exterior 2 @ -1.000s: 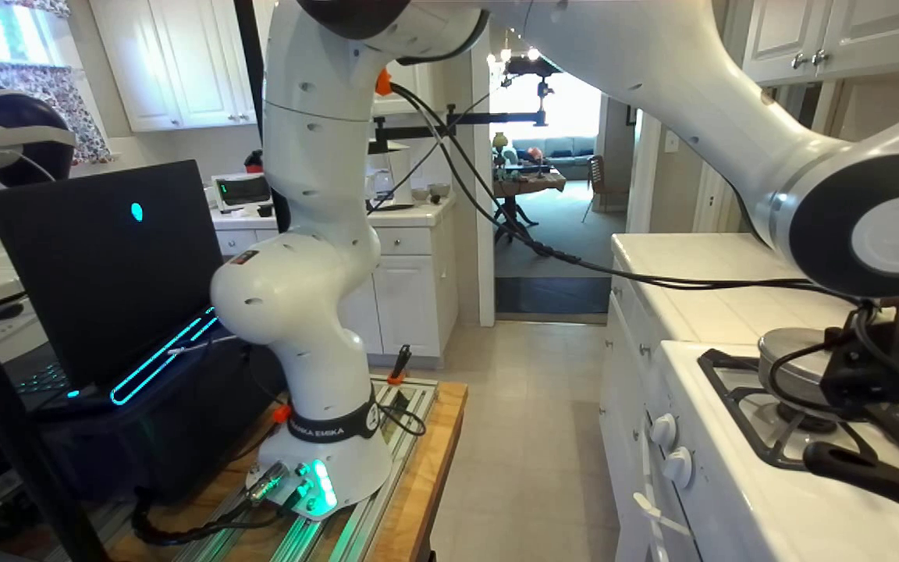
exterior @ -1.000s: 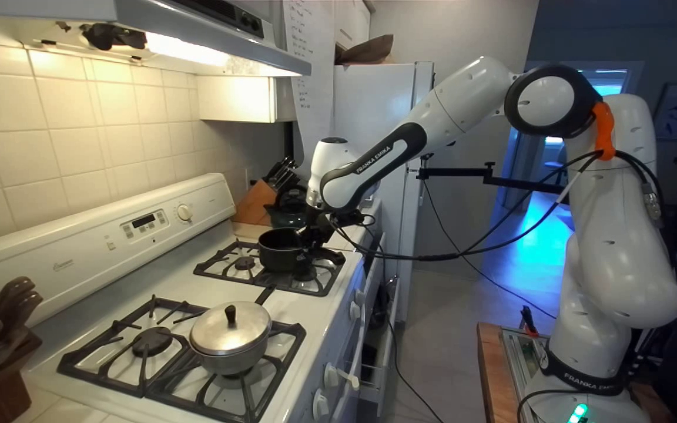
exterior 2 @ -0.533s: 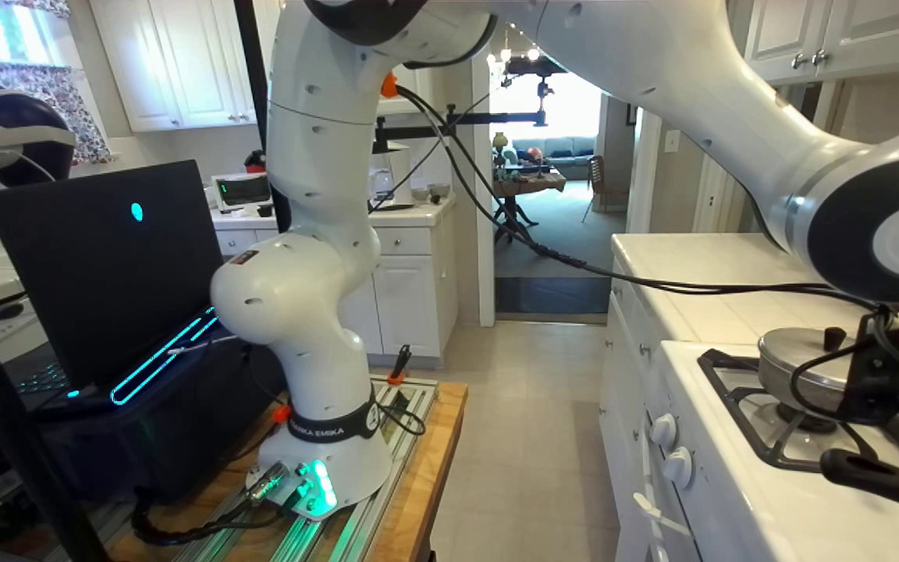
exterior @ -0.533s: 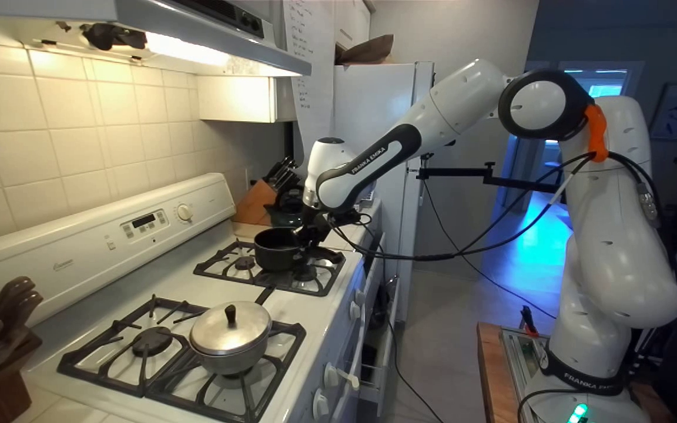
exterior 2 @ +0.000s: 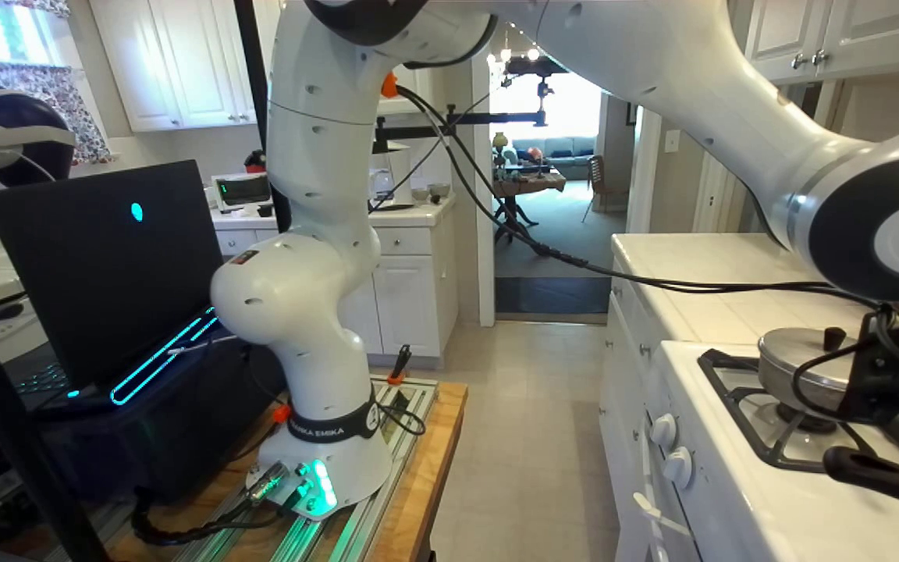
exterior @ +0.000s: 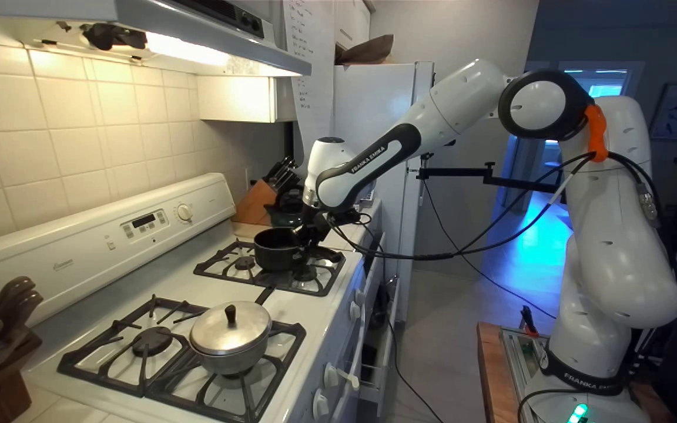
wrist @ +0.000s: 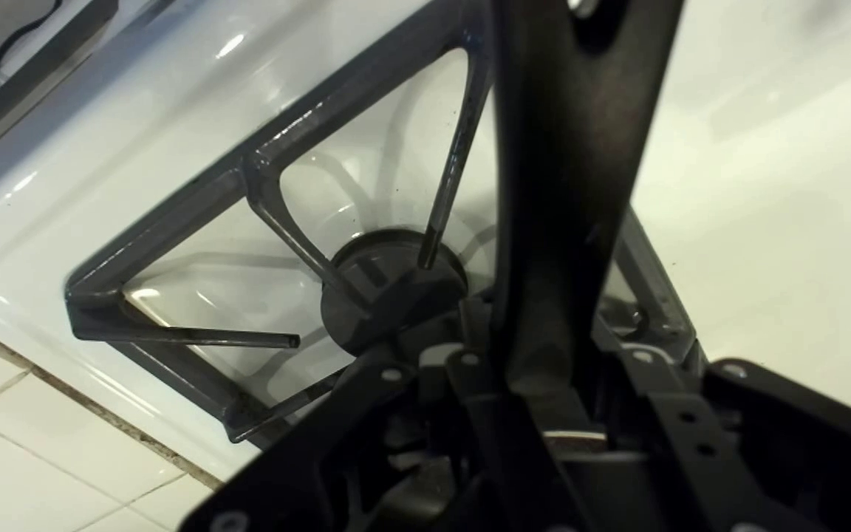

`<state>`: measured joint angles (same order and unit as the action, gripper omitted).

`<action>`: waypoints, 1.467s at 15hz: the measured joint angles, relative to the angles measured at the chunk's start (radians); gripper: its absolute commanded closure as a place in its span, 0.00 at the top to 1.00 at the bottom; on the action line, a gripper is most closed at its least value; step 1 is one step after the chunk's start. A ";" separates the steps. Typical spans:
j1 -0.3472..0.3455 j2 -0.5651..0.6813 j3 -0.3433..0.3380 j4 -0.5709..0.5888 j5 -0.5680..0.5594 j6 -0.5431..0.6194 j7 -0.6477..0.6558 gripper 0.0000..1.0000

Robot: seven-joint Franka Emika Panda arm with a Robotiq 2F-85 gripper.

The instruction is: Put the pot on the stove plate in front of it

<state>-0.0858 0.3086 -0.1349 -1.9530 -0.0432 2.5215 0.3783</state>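
The arm point(exterior: 468, 97) is bent like an arch, and the gripper point(wrist: 547, 362) at its end is tightly clamped.
Just above the gripper there is the wrist point(exterior: 325, 167), nearly upright. From there the forearm point(exterior: 379, 164) rises on a slant away from the gripper, up to the elbow point(exterior: 541, 106), which is well above it. The base point(exterior: 588, 382) stands well apart from the gripper. In the wrist view, the two fingers point(wrist: 643, 369) face each other.

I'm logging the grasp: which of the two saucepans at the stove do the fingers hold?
The uncovered black saucepan: its handle is clamped between the fingers. The silver saucepan has a knobbed lid and stands ungripped on a burner grate.
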 measured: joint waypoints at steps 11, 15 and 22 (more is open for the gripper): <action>-0.012 0.022 -0.001 0.028 0.001 0.000 -0.081 0.07; -0.028 0.051 0.000 0.071 0.004 0.000 -0.136 0.07; -0.058 0.105 0.019 0.162 0.109 -0.006 -0.210 0.07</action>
<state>-0.1437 0.4135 -0.1161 -1.7905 0.0663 2.5154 0.1680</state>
